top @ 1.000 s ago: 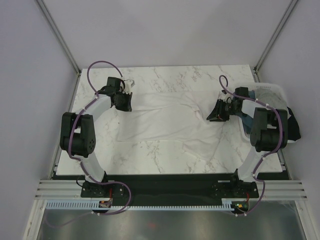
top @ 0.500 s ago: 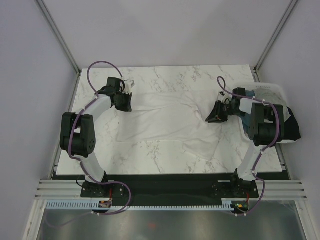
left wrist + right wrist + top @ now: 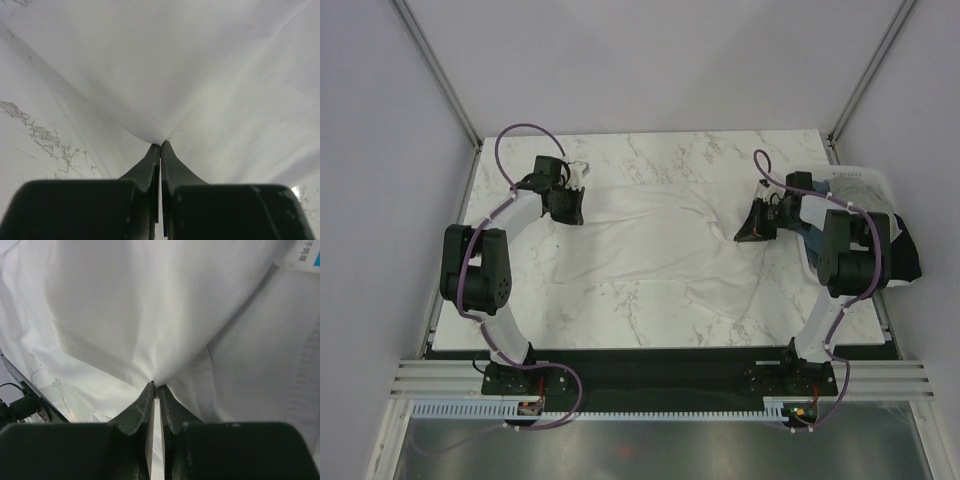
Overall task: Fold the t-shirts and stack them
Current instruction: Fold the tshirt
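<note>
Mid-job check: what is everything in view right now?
white t-shirt: one, white, spread across the table between the arms
teal cloth: one, teal, in the bin, mostly hidden
black cloth: one, black, at the bin's right side
bin: one, white, table's right edge
table: one, grey-veined white marble
left fingers: one pair, black, shut on the white t-shirt
right fingers: one pair, black, shut on the white t-shirt

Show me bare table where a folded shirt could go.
Bare table runs along the far edge behind the white shirt, and along the near edge in front of it, mostly leftward. The right side is crowded by the bin and the right arm.
</note>
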`<act>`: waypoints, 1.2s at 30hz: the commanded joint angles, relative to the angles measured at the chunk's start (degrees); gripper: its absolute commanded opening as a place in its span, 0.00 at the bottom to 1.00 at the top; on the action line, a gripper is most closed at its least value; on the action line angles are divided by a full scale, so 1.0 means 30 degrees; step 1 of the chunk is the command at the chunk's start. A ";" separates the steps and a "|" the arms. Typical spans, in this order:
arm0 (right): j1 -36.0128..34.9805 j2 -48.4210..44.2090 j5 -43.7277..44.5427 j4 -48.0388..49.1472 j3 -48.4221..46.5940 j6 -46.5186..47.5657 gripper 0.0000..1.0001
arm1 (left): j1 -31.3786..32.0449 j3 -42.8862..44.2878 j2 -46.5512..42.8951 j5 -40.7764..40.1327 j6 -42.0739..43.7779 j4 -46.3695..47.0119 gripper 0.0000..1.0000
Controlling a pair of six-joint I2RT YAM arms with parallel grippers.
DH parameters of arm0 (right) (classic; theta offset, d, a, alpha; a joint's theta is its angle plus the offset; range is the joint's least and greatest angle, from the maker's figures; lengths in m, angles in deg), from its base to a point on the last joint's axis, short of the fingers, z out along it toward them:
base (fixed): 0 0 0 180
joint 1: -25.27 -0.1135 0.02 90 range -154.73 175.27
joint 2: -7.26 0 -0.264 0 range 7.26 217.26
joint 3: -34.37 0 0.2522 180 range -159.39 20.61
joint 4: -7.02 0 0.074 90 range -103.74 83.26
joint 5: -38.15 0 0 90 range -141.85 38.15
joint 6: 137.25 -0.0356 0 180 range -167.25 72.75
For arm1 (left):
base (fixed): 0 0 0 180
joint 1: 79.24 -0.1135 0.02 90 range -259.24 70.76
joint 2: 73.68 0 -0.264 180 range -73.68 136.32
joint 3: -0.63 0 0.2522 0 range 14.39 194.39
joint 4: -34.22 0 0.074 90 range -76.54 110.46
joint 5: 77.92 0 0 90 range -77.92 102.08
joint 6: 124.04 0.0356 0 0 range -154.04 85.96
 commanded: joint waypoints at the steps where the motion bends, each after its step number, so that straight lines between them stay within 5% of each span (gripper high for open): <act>1: -0.0088 -0.1908 0.0138 -0.0080 -0.1225 0.0549 0.14 | -0.0200 -0.0119 -0.0782 -0.0160 0.0522 0.0639 0.02; 8: -0.0147 -0.1560 0.0314 -0.0316 -0.1725 0.0549 0.16 | -0.0201 -0.0118 -0.0839 0.0016 0.0463 0.0668 0.02; 14: -0.0235 -0.1383 0.0518 -0.0198 -0.1696 0.0725 0.00 | -0.0318 -0.0207 -0.0987 -0.0072 0.0550 0.0668 0.02; 36: -0.0672 -0.2496 0.1486 0.0710 -0.6122 0.0110 0.00 | -0.1607 0.1462 -0.2570 -0.2389 0.2425 0.1665 0.02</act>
